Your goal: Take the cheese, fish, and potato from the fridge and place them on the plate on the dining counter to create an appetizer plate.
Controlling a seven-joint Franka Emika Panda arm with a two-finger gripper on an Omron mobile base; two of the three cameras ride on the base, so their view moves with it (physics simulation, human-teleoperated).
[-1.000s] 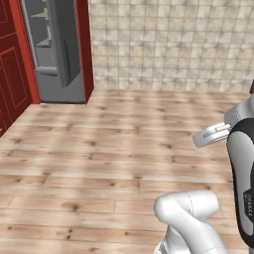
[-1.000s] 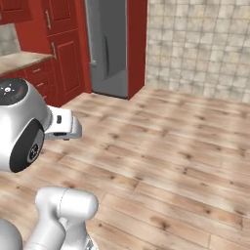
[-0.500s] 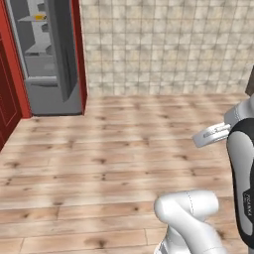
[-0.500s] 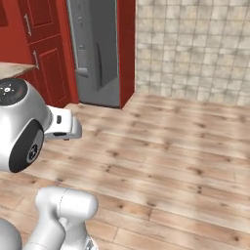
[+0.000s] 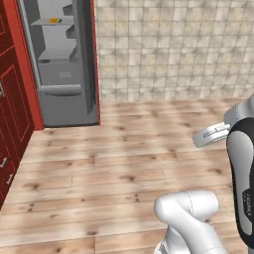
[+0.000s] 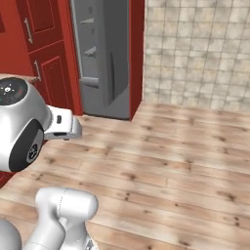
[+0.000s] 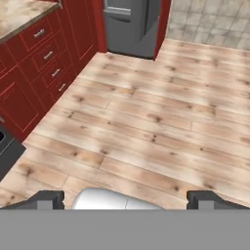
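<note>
- Gripper (image 7: 126,200): jaws spread wide apart, nothing between them; in the hand view the two dark fingertips (image 7: 45,199) stand at 7 and 5 o'clock, above bare wooden floor (image 7: 146,127)
- Fridge (image 5: 62,64): door open, interior exposed; sits at 11 o'clock in the left base view, at 12 o'clock in the right base view and the hand view, well apart from the gripper
- Fridge interior: grey shelves (image 5: 57,49) above a lower drawer (image 5: 59,91); a small yellowish item (image 5: 54,20) lies on the upper shelf, too small to identify
- Red panelling (image 6: 136,53) flanks the fridge on both sides; red cabinets with drawer handles (image 7: 46,58) run along 9 to 11 o'clock in the hand view
- A marbled countertop (image 7: 19,14) tops those cabinets at 10 o'clock in the hand view
- Tiled beige wall (image 5: 173,49) extends from the fridge toward 2 o'clock in the left base view
</note>
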